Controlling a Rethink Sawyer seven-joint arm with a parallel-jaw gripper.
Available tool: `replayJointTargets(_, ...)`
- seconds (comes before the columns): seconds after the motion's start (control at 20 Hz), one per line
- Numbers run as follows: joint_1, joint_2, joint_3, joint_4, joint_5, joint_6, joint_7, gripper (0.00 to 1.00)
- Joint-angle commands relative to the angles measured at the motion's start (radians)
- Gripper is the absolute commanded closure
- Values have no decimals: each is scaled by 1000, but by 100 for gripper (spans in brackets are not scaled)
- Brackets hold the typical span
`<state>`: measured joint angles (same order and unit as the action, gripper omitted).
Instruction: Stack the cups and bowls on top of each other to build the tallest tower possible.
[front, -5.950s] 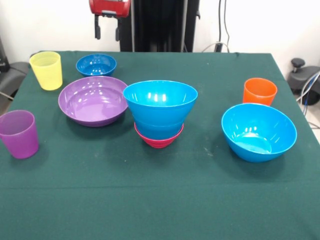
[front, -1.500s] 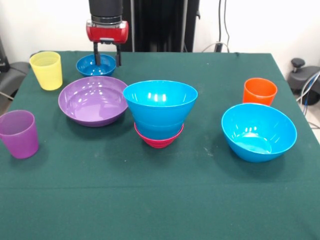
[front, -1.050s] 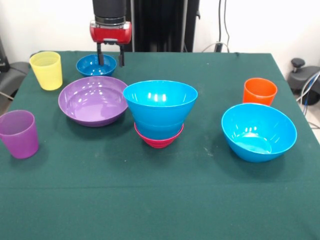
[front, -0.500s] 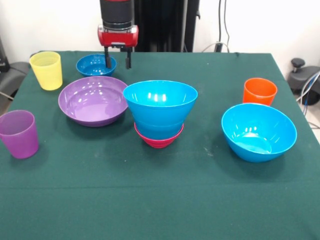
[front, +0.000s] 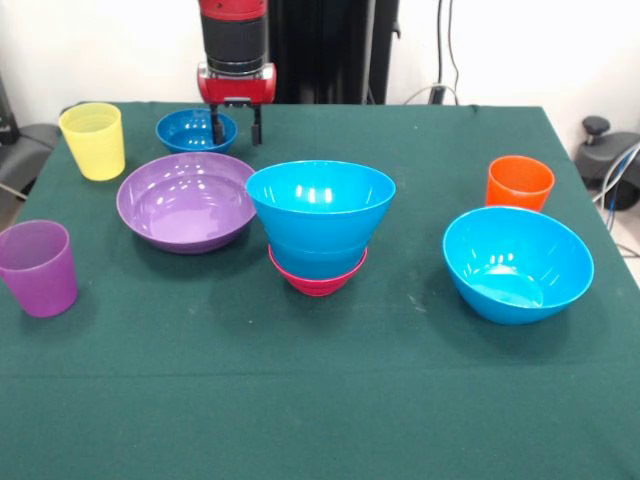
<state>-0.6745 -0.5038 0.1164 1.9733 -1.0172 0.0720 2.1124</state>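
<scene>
While the gripper (front: 237, 132) hangs at the right rim of the small dark-blue bowl (front: 193, 130), its two dark fingers stand a narrow gap apart and hold nothing; the left finger (front: 217, 131) overlaps the rim of this bowl, and whether it touches cannot be told. The right finger is outside the bowl, over the green tablecloth (front: 320, 400).

Just in front of that bowl sits the wide shallow purple bowl (front: 186, 200). To its left are the translucent yellow cup (front: 93, 140), farther back, and the translucent purple cup (front: 39, 267), nearer the front edge. Both cups stand upright and well apart from each other.

Near the table's middle is the tower (front: 319, 230): a small magenta bowl (front: 317, 279) at the base, with a light-blue bowl (front: 320, 212) nested upright above it. A band at mid-height suggests a second blue bowl inside, but this cannot be confirmed.

At the right, the opaque orange cup (front: 520, 182) stands upright, just behind the large light-blue bowl (front: 518, 263), which sits alone.
</scene>
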Motion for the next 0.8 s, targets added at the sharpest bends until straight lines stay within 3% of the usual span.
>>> replayJointTargets(0.05,12,21,51,-94,-51,12,-32,0)
replayJointTargets(0.8,2,-13,65,-77,-42,28,-44,0)
